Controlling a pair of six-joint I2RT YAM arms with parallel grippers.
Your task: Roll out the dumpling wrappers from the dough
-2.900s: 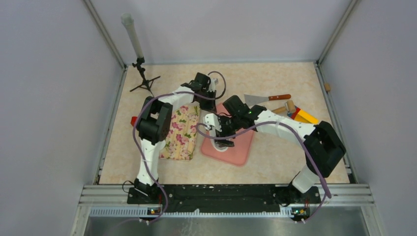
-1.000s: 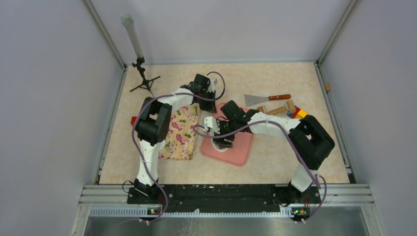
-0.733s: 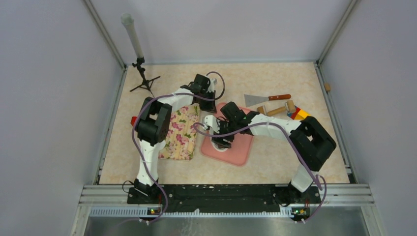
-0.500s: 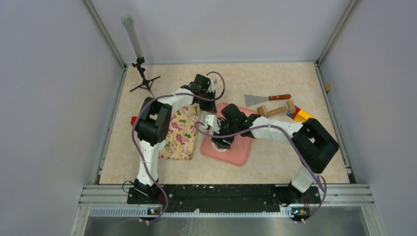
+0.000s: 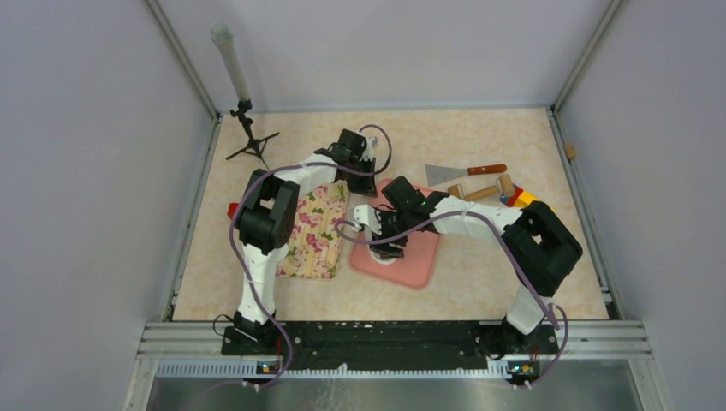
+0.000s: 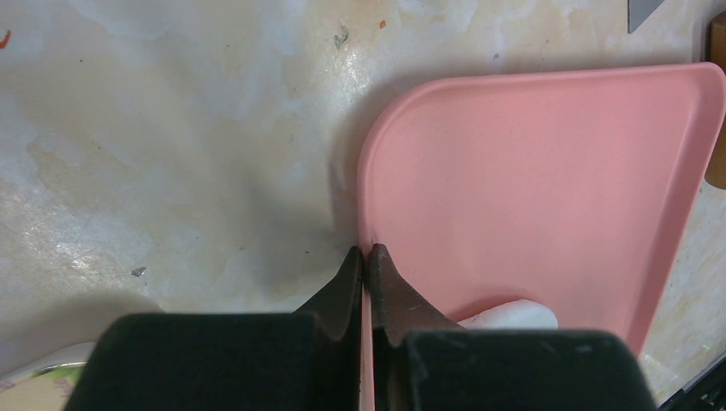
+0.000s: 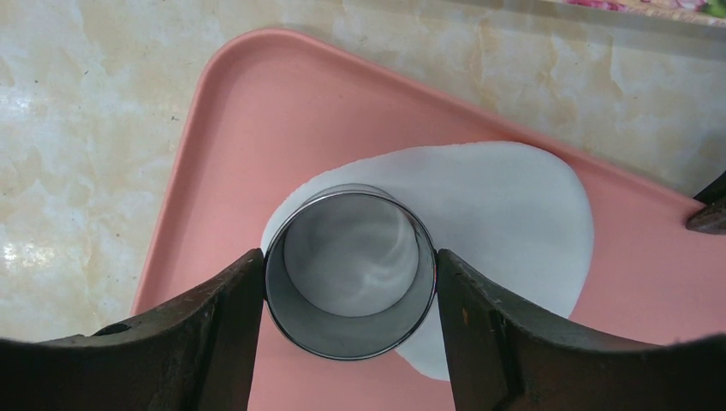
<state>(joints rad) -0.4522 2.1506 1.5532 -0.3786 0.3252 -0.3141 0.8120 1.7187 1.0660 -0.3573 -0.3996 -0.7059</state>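
Observation:
A pink board (image 5: 421, 257) lies mid-table, also in the right wrist view (image 7: 248, 128) and the left wrist view (image 6: 531, 188). On it lies the flattened white dough sheet (image 7: 505, 214), with a bit of it showing in the left wrist view (image 6: 514, 315). My right gripper (image 7: 349, 282) is shut on the metal ring cutter (image 7: 342, 334), which stands on the dough's near-left part. My left gripper (image 6: 365, 257) is shut on the board's left edge at its far corner (image 5: 368, 181). No cut wrappers show.
A floral cloth (image 5: 315, 227) lies left of the board. A spatula (image 5: 462, 172), a wooden roller (image 5: 484, 192) and coloured blocks (image 5: 524, 199) lie at the right back. A small tripod with a white tube (image 5: 244, 120) stands at the far left.
My right arm has shifted slightly over the board, its elbow swinging left, with the ring cutter kept over the dough. My left arm has not moved.

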